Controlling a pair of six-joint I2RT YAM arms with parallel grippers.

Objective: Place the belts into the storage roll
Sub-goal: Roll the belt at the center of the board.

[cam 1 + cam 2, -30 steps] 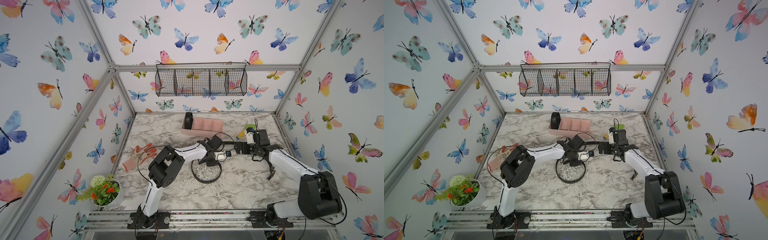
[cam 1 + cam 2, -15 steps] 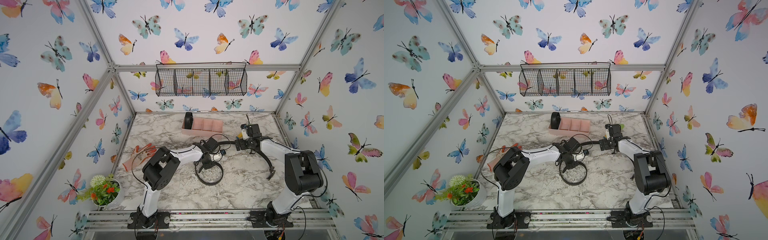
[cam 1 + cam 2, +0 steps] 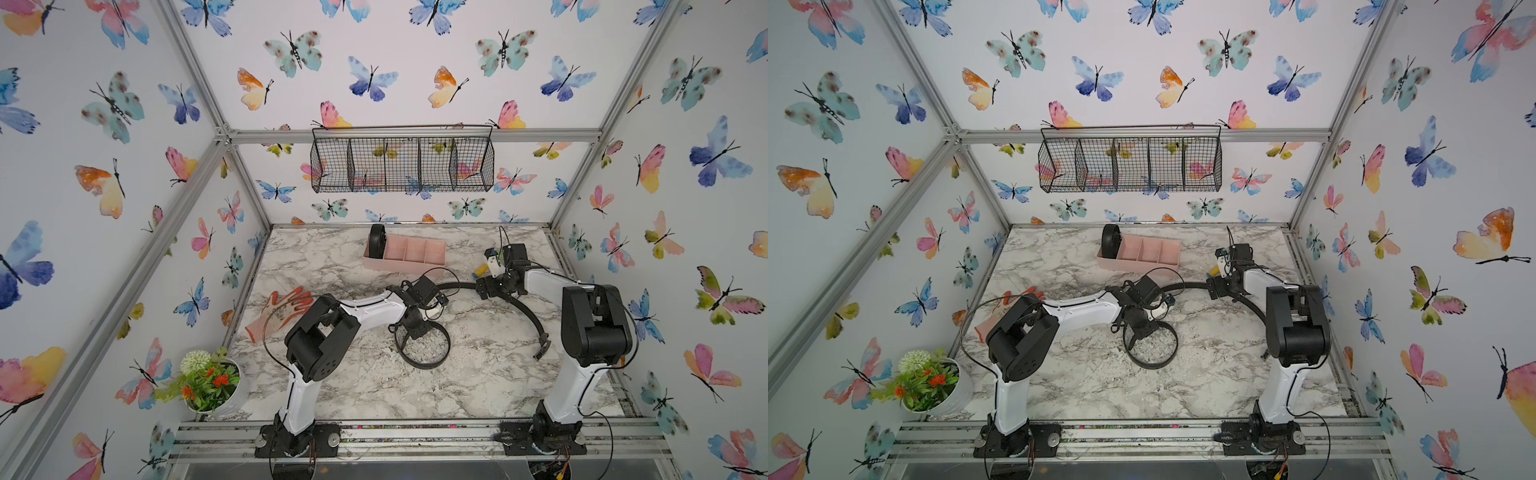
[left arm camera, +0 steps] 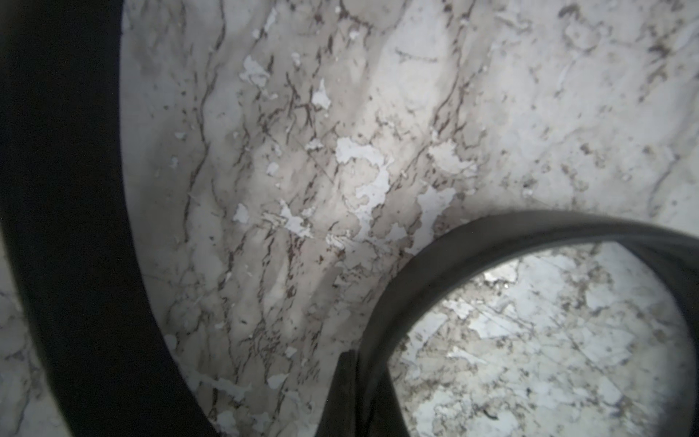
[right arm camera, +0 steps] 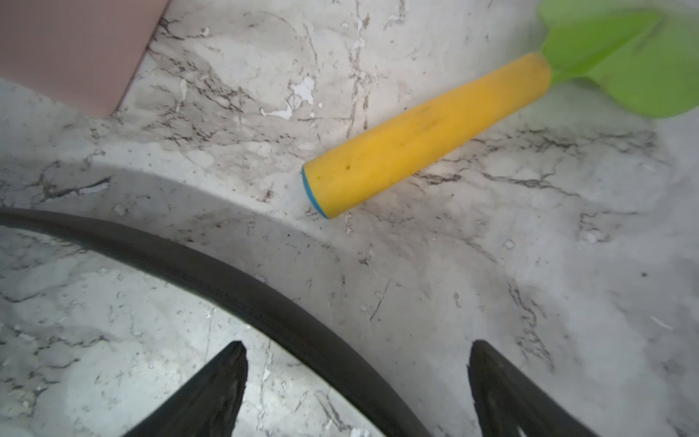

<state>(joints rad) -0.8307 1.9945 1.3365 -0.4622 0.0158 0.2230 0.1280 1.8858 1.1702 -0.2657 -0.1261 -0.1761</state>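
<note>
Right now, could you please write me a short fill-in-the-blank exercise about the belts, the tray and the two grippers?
1. The rolled belt stands in an end compartment of the ____ tray.
2. The left gripper is ____ on the loose belt.
3. The right gripper has its jaws ____, one on each side of that belt.

Missing words: pink; shut; open.
</note>
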